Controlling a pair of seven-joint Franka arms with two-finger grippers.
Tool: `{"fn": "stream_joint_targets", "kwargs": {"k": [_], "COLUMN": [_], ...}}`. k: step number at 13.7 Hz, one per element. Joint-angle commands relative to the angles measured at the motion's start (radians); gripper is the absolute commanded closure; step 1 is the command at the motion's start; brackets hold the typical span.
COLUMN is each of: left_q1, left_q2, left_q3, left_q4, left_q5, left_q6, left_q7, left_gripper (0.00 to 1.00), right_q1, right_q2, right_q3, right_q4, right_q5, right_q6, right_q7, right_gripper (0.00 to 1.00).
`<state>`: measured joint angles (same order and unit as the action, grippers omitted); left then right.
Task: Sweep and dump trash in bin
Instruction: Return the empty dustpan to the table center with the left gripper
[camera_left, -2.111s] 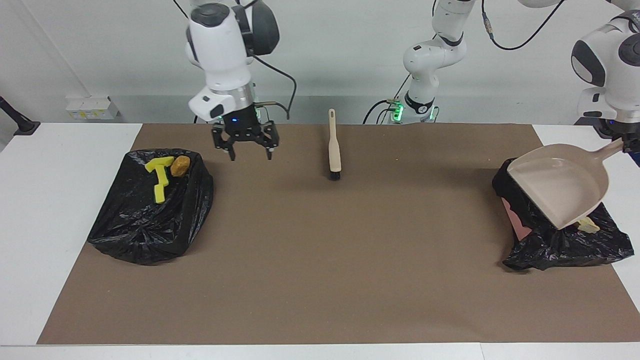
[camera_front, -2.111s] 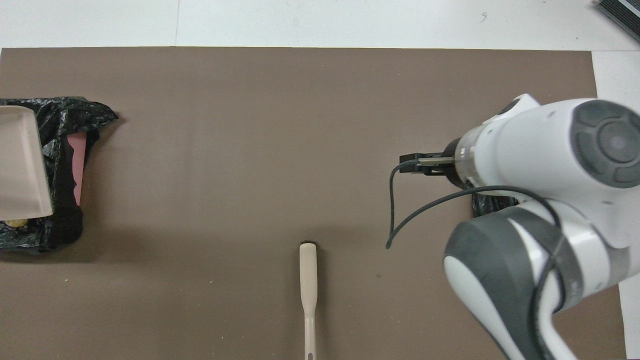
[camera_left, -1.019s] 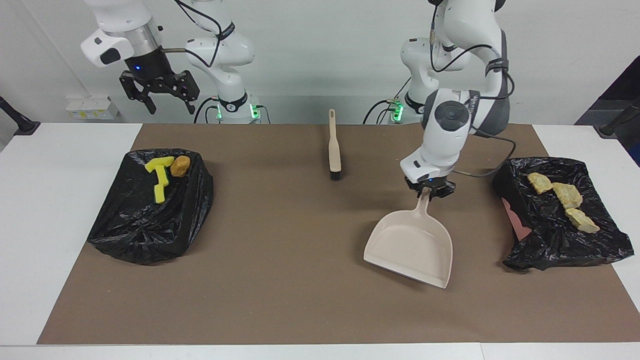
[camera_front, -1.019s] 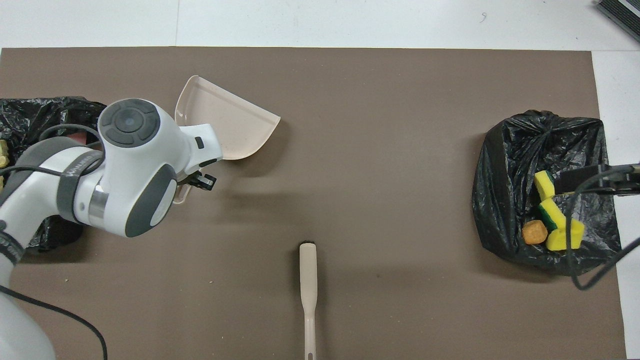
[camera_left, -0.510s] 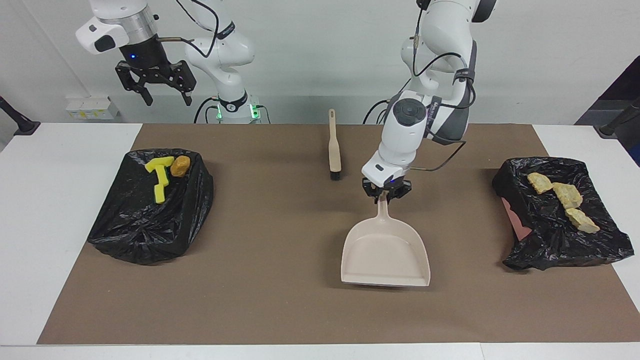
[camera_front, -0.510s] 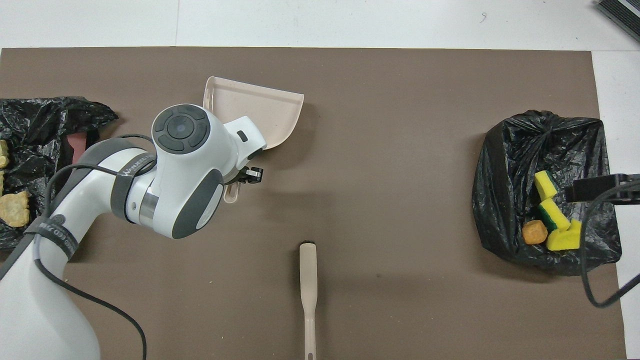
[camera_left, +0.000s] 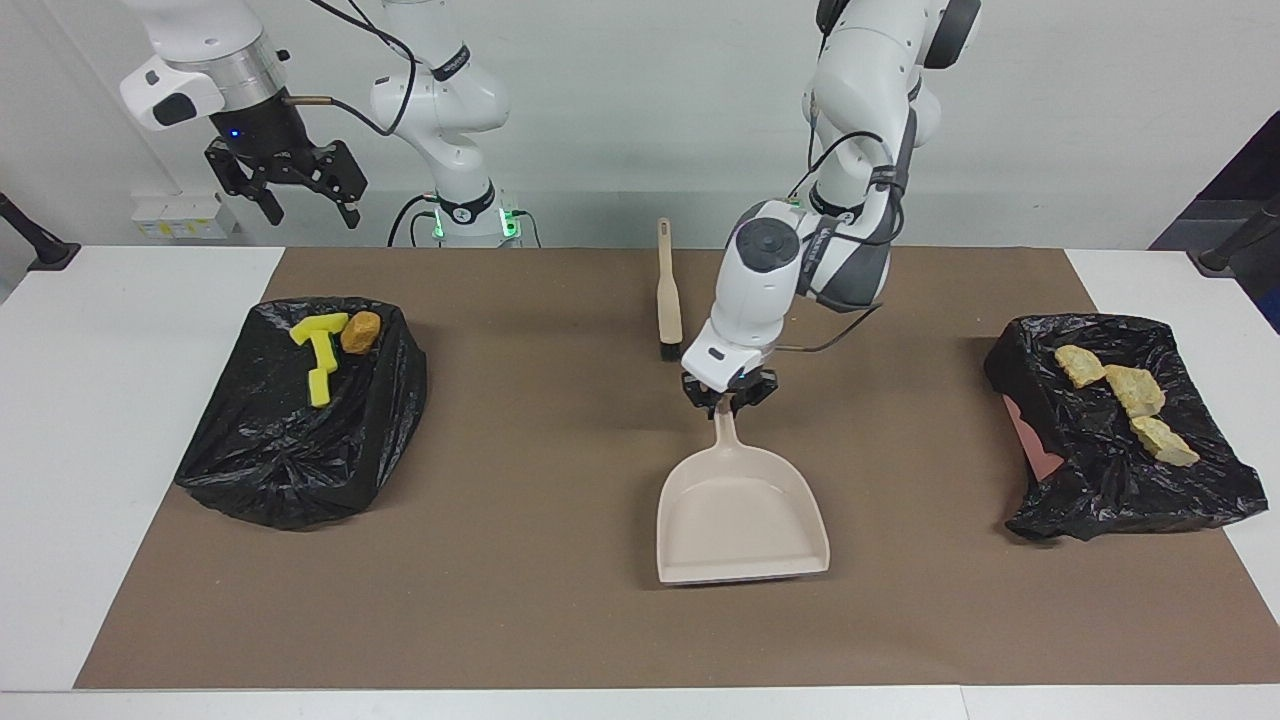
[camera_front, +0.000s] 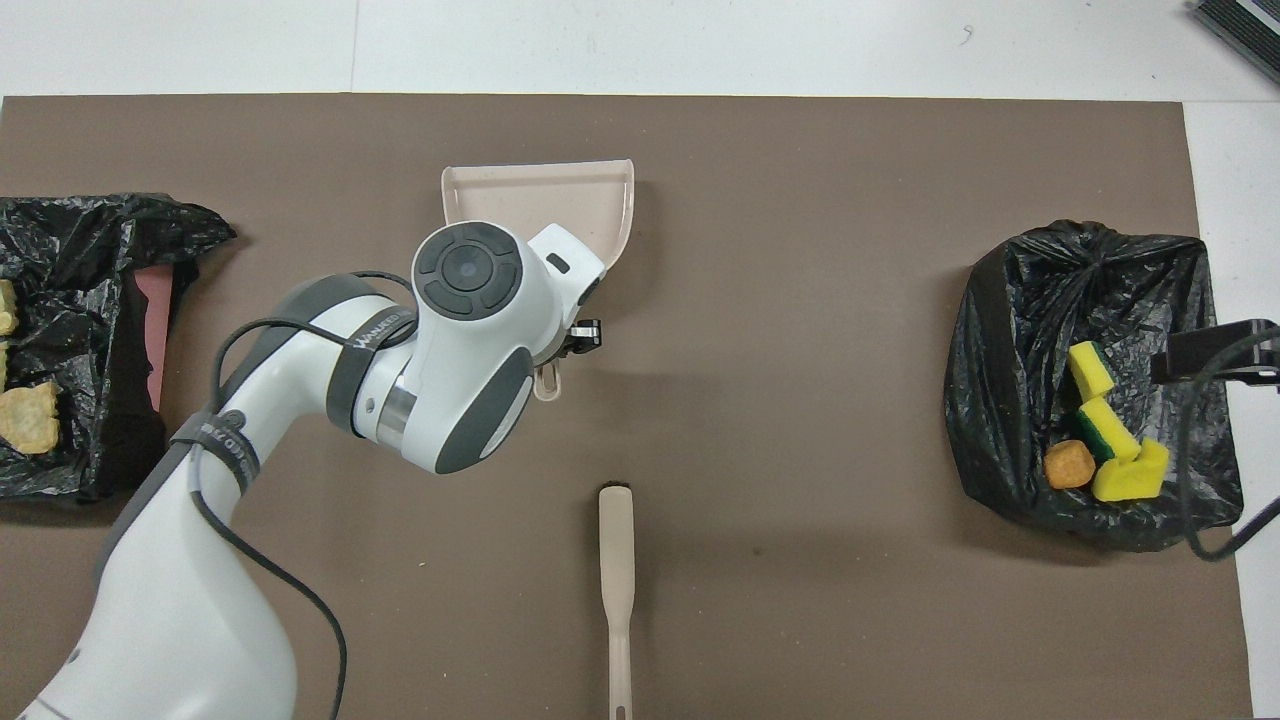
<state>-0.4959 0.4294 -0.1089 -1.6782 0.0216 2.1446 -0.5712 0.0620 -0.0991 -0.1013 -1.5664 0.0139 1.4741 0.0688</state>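
Left gripper (camera_left: 729, 398) is clamping the tip of the beige dustpan's (camera_left: 740, 515) handle, its fingers pinched tight on it, over the middle of the brown mat (camera_left: 560, 600). Below that gripper the pan is hanging just above the mat with its open mouth pointing away from the robots. Just beside the gripper, toward the robots, the beige brush (camera_left: 667, 290) is lying untouched. Right gripper (camera_left: 305, 205) is hanging high in the air with its fingers spread apart, holding nothing. Under it the yellow and green sponge pieces (camera_left: 318, 355) and the orange-brown lump (camera_left: 361, 331) are sitting in one black-bagged bin (camera_left: 290, 450). Three pale yellow-tan chunks (camera_left: 1132, 388) are resting in the other black-bagged bin (camera_left: 1120, 480), well apart from the left gripper, at the left arm's end of the table.
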Motion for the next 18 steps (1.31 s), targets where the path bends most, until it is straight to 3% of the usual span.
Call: {"fn": "stream_joint_targets", "kwargs": {"k": [1,4,7,9,12,18], "left_q1": [-0.039,-0.039,-0.036,-0.035,-0.026,0.112], "left_q2": [0.063,0.069,0.068,0.06,0.025,-0.203], "left_q3": [0.008,0.008,0.009,0.011,0.015,0.021], "left_q4": [0.075,0.075,0.075,0.075,0.066,-0.052], "left_q5": [-0.014,-0.025,-0.017,0.009,0.023,0.026], "left_q6": [0.006,0.008,0.008,0.005,-0.011,-0.133], "left_q7": [-0.001,-0.001,-0.004,-0.006,-0.001,0.149], "left_gripper": [1.0,1.0,0.25,0.0,0.0,0.0], "right_q1": [-0.002,-0.001,-0.001,-0.001,-0.001,-0.001], "right_q2": [-0.005,-0.01,-0.016,-0.016,-0.016,-0.019], "right_q3": [0.008,0.008,0.008,0.008,0.008,0.008], "right_q4": [0.002,-0.003,-0.009,-0.012,-0.014,-0.015], "right_q5": [0.009,0.009,0.008,0.008,0.008,0.008], "right_q6": [0.002,0.002,0.0,0.003,0.003,-0.005], "right_q7": [-0.021,-0.023,-0.023,-0.023,-0.023,-0.023], "right_gripper": [0.0,0.0,0.0,0.0,0.0,0.0]}}
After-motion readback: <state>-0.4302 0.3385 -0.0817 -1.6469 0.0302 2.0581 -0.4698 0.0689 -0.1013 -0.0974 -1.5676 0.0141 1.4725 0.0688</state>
